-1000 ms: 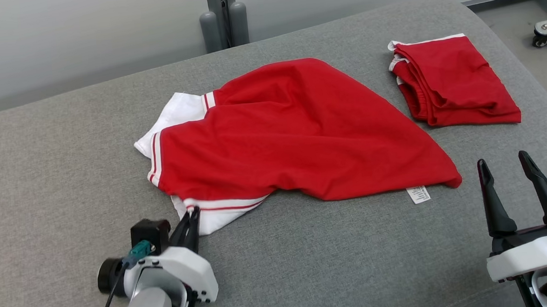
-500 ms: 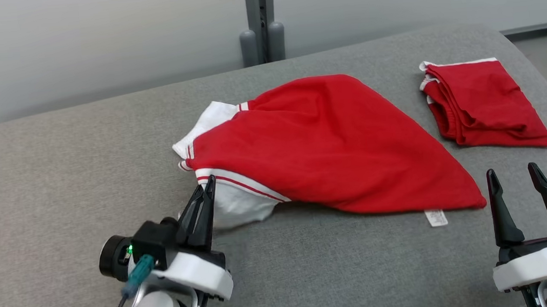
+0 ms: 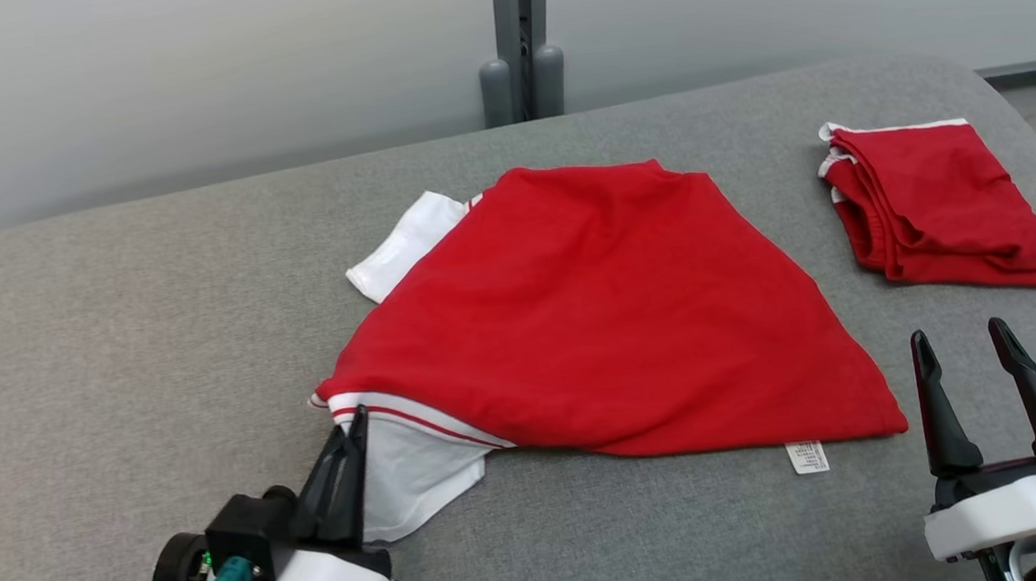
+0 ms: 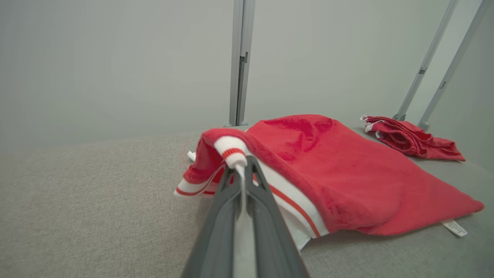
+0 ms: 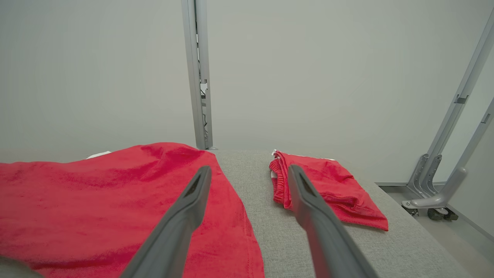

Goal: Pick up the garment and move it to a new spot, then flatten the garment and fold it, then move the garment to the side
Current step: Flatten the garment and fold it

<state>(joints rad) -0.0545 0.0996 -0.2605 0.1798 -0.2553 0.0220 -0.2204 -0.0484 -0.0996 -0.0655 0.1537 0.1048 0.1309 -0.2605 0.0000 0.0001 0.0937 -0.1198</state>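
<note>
Gray fabric covers the desk (image 3: 121, 355), with a red garment (image 3: 593, 322) spread across its middle. The left pincer (image 3: 358, 417) is clamped on the garment's white striped edge at the near left; the right pincer (image 3: 957, 331) hovers, jaws apart, near its right corner.

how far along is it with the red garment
Early. Done: the left gripper is shut on the striped cuff of the red garment, holding that corner up. In hand: carrying it to a new spot. Left: flattening, folding, moving it aside; it lies rumpled, and the right gripper hangs open, apart from it. A second red garment lies folded far right.
</note>
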